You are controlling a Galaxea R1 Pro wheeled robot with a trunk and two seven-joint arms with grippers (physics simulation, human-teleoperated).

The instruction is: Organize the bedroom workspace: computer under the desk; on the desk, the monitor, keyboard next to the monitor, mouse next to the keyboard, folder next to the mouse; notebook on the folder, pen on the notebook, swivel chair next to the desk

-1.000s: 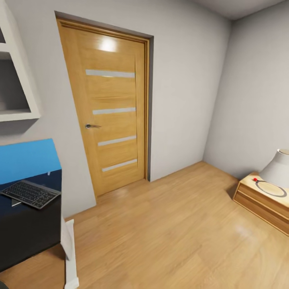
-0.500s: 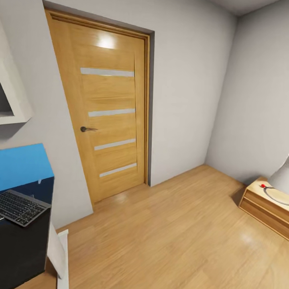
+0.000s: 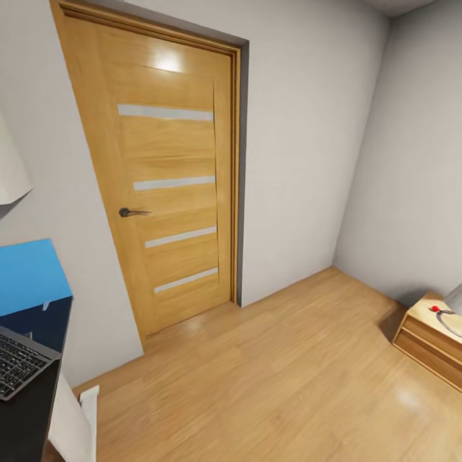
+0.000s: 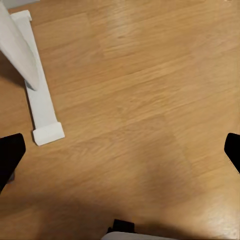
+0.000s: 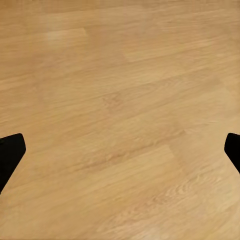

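A: How many task things?
B: Two: one keyboard lying on one desk, beside its blue back panel.
A: Around them?
B: One wooden door, one low wooden cabinet.
A: Grippers?
B: Left gripper and right gripper both spread wide, empty, above plank floor.

The tall honey-coloured wooden door looked satin-smooth with frosted strips; the pale wood plank floor shone glossy; the grey walls looked matt; the black desk top looked glossy.
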